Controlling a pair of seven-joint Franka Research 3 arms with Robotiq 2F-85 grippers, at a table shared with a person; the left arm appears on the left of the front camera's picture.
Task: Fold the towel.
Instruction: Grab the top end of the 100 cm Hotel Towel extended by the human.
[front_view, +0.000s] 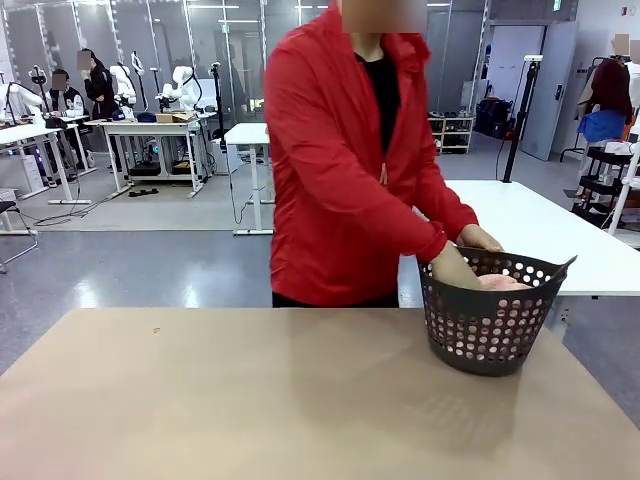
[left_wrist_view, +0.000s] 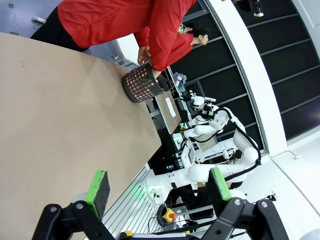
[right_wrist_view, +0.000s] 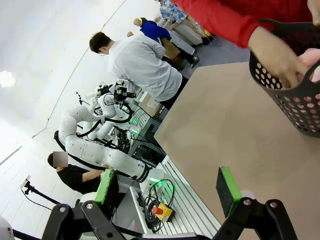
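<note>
The salmon-pink towel (front_view: 503, 283) lies bunched inside a dark perforated basket (front_view: 490, 325) at the table's far right; a bit of its pink also shows at the basket's rim (right_wrist_view: 312, 60) in the right wrist view. The person in a red jacket has one hand (front_view: 458, 262) in the basket, on the towel, and the other at the basket's rim. My left gripper (left_wrist_view: 156, 192) is open, held off the near table edge, far from the basket (left_wrist_view: 141, 85). My right gripper (right_wrist_view: 167, 187) is open too, beyond the table's edge, with nothing between its green pads (right_wrist_view: 227, 190).
The tan table (front_view: 250, 400) spreads wide and bare in front of the basket. Behind the person stand white tables (front_view: 530, 230) and other people at workstations. A robot base with cables and a red stop button (right_wrist_view: 159, 211) sits below the table's edge.
</note>
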